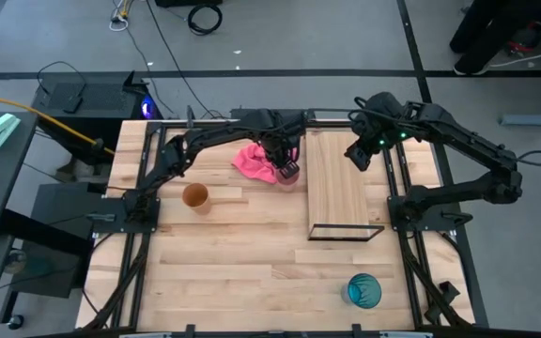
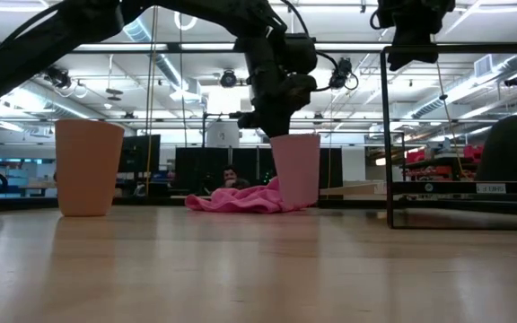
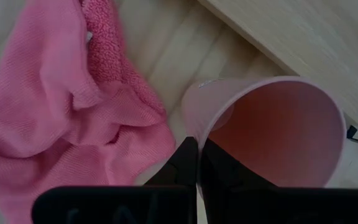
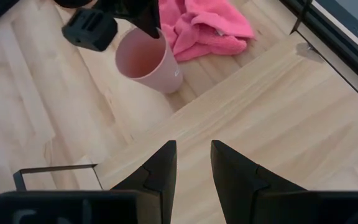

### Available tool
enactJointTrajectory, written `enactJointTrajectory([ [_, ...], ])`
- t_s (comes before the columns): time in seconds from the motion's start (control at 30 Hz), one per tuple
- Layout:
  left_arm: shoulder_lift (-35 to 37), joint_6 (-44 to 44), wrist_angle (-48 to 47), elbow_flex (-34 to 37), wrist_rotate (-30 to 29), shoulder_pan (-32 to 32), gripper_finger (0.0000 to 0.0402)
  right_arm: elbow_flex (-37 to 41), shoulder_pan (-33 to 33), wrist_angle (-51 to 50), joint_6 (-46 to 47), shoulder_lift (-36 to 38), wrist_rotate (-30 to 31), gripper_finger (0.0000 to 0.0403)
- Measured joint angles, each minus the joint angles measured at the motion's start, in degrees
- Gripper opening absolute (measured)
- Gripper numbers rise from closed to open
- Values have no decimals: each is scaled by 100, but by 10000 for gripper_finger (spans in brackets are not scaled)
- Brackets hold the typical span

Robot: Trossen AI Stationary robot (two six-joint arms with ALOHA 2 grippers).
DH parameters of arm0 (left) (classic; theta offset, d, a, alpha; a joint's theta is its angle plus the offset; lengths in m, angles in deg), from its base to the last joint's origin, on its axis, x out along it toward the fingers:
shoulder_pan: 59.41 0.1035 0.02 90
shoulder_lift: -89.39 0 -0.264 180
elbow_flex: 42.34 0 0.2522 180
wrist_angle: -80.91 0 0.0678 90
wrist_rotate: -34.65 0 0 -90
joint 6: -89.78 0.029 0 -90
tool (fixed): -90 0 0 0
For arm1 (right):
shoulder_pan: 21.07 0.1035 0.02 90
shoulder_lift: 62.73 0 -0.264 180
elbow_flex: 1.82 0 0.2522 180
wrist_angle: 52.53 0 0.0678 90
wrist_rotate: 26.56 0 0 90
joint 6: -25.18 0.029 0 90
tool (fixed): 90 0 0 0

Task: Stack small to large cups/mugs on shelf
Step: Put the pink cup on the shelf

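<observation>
The pink cup [image 1: 289, 175] stands upright between the pink cloth [image 1: 255, 161] and the shelf [image 1: 344, 183]. It also shows in the low view [image 2: 294, 170]. My left gripper [image 3: 197, 146] is shut on its rim, coming down from above [image 2: 272, 121]. The orange-brown cup [image 1: 195, 195] stands on its base left of the cloth. The teal-blue cup [image 1: 364, 290] stands near the table's near right corner. My right gripper [image 4: 193, 163] is open and empty above the shelf's far end [image 1: 363, 150]. My left gripper pinches the pink cup's wall at the rim [image 3: 194, 127], on the side toward the cloth. One finger [image 3: 229, 171] is inside the cup and one finger [image 3: 179, 165] is outside. The fingers point down from above. The cup is upright with its base at table level [image 2: 294, 206]; whether the base touches the table, I cannot tell.
The shelf is a pale board with a thin black wire frame standing up at its near end [image 1: 346, 232]. The pink cloth lies crumpled right beside the pink cup. Bare tabletop [image 1: 252, 272] lies toward the near edge.
</observation>
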Motion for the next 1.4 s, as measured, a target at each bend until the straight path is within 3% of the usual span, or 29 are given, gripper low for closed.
enactJointTrajectory([
  [0.4, -166, 13, -29, 0, 14, -69, 14, 0, 54, 19, 0, 0, 0, 107],
  [0.67, -170, -6, 32, 4, 29, -73, 76, 0, 54, 22, -9, 0, 0, 107],
  [1.03, 151, -211, 73, 2, 913, -10, 129, 2, 54, 479, 177, -123, -30, 107],
  [1.27, 709, -189, -76, -4, 837, 224, 146, 2, 158, 626, 173, -688, -130, 107],
  [1.4, 1007, -22, -549, -4, 101, 485, 148, 2, 365, 969, 173, -1031, -153, 107],
])
